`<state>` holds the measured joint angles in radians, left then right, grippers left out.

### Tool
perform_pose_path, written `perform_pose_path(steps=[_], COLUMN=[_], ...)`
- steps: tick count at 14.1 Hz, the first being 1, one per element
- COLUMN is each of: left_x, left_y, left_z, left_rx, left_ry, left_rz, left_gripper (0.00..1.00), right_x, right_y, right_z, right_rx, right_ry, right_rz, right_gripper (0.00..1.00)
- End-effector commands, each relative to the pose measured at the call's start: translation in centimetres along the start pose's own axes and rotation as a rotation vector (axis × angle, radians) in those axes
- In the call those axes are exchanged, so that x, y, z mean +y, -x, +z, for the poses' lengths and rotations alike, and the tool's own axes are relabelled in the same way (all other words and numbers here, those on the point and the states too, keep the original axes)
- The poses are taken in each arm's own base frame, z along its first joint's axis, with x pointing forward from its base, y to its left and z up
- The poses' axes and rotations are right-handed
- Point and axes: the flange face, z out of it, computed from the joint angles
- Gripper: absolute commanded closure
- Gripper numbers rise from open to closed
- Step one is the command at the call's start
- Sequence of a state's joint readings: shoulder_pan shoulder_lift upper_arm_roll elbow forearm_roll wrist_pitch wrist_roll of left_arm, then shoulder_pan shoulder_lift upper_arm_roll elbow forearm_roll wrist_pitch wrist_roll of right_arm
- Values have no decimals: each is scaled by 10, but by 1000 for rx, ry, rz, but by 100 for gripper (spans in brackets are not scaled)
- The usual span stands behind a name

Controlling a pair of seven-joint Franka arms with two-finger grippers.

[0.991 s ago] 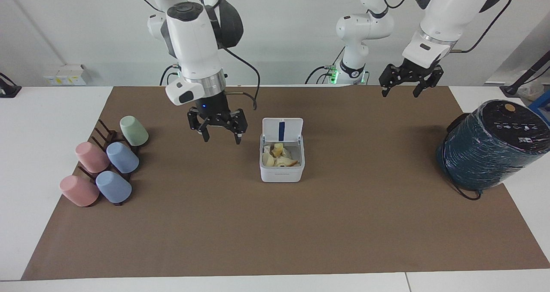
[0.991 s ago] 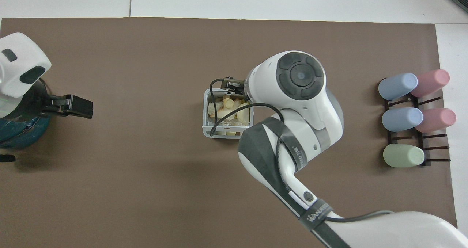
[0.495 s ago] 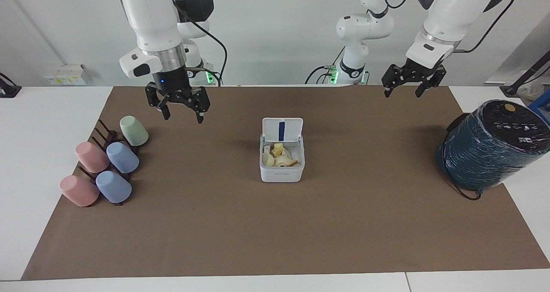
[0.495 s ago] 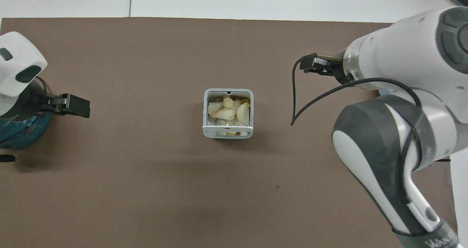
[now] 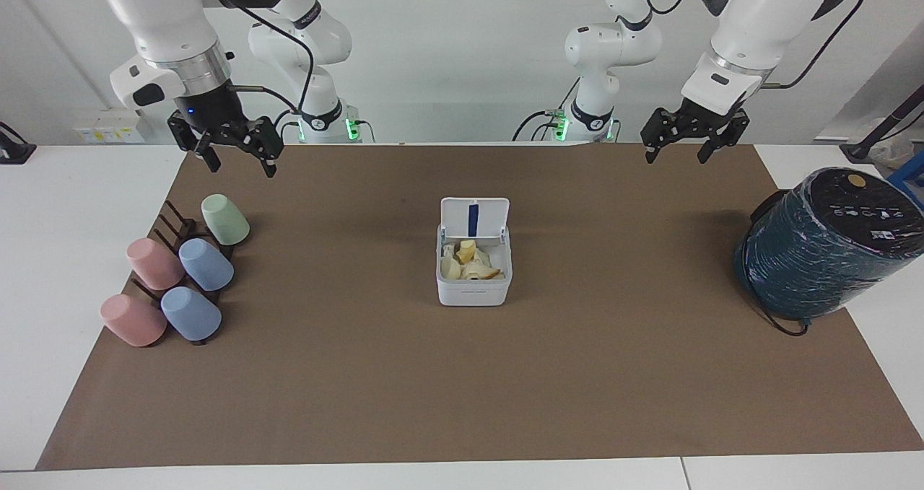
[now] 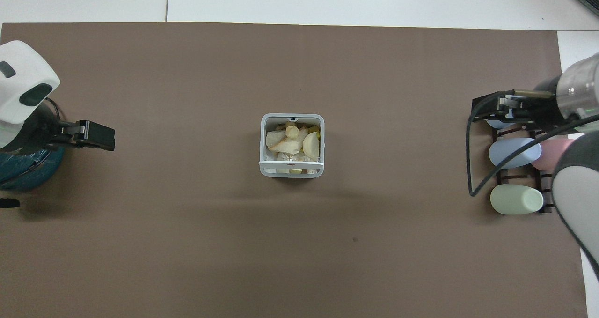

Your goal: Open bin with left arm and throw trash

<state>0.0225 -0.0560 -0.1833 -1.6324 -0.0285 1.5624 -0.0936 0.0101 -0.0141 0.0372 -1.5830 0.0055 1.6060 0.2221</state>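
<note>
The white square bin (image 5: 473, 290) stands on the middle of the brown mat, its lid (image 5: 474, 218) hinged up and showing a blue strip. Cream and yellow-orange trash scraps (image 5: 468, 261) lie inside it; they also show in the overhead view (image 6: 292, 141) inside the bin (image 6: 291, 173). My left gripper (image 5: 676, 152) is open and empty, up in the air over the left arm's end of the mat, and also shows in the overhead view (image 6: 96, 136). My right gripper (image 5: 242, 164) is open and empty, raised by the cup rack, which it overlaps in the overhead view (image 6: 504, 110).
A dark rack (image 5: 173, 223) with pink, blue and green cups (image 5: 224, 219) lies at the right arm's end of the mat. A big dark teal wrapped cylinder (image 5: 826, 248) lies at the left arm's end. The brown mat (image 5: 462, 389) covers most of the table.
My right arm has swung away from beside the bin toward its own end of the table and risen. The left gripper has stayed in place. The bin and trash have not moved.
</note>
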Motion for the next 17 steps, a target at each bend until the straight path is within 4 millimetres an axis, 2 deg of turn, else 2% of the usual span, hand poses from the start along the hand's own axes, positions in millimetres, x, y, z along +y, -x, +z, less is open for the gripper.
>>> perform_pose_path(steps=[1, 12, 17], left_x=[-4, -2, -3], left_y=[8, 8, 7], left_z=[1, 0, 0], left_rx=[12, 15, 14], left_ry=[-2, -1, -1], left_rz=[-2, 1, -3], left_gripper=[0, 0, 0], right_x=[4, -7, 4], right_y=[9, 17, 14], right_z=[-2, 5, 2], right_rx=[-35, -60, -52], right_ry=[-17, 9, 8], right_rz=[-14, -50, -66], right_gripper=[0, 0, 0])
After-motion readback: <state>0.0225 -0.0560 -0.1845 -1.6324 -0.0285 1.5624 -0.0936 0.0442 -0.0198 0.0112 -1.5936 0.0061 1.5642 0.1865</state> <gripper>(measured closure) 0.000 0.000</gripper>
